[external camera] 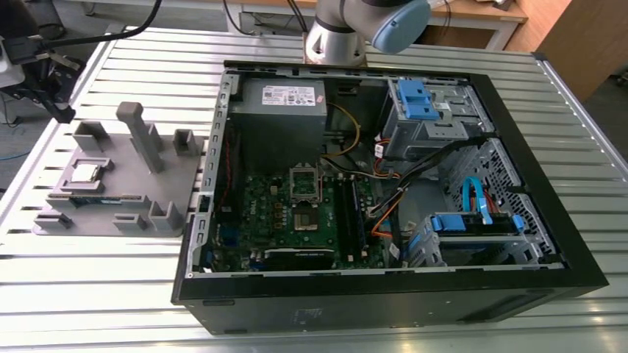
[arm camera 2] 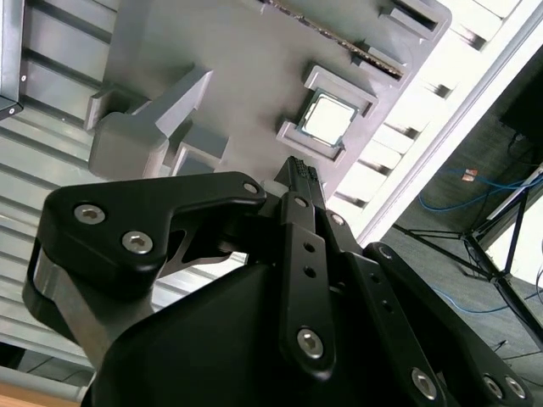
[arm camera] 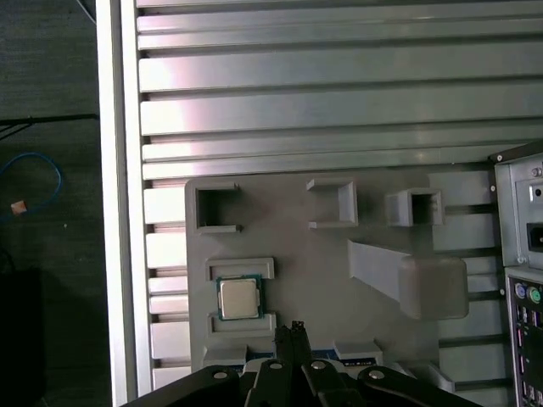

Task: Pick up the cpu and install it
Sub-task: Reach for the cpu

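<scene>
Two fingers of my gripper (arm camera: pixel 294 327) are pressed together, and their tips hang over the grey tray (arm camera: pixel 322 246) near the cpu (arm camera: pixel 238 298). The cpu lies flat in its square pocket, silver top up and uncovered, with low walls (arm camera: pixel 241 268) on two opposite sides. In the second wrist view the same chip (arm camera 2: pixel 327 119) shows just past my fingertips.

Also on the tray are a green memory stick (external camera: pixel 95 198) in a slot just beside the cpu pocket, a tall post (arm camera: pixel 416 284), and several small open brackets (arm camera: pixel 216 208). The tray rests on a slatted metal table (external camera: pixel 98 294).

Farther off, at the tray's edge, stands the open computer case (external camera: pixel 393 294). Inside it are the motherboard (external camera: pixel 279 209), the silver-framed socket (external camera: pixel 304 184) and the power supply (external camera: pixel 284 95). The supply has a white label (external camera: pixel 291 93), print too small to read. A blue cable (arm camera: pixel 34 178) lies on the floor beyond the table edge.
</scene>
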You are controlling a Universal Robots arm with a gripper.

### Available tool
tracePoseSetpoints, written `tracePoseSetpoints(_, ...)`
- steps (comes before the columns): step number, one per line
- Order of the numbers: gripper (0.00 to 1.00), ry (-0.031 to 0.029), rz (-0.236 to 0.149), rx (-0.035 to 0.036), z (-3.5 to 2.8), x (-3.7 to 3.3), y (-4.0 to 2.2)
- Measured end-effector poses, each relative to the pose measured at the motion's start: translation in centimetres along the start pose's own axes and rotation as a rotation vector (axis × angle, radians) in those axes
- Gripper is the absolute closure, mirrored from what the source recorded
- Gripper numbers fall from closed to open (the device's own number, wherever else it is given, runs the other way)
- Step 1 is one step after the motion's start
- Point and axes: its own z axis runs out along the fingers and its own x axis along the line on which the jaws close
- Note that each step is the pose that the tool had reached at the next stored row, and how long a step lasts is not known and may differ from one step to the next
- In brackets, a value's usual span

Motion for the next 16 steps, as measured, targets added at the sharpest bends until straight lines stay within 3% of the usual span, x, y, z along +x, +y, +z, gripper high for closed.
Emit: tracePoseSetpoints(16,0.89,0.0001,0.000,0.0000,1.57,1.05,-0.24)
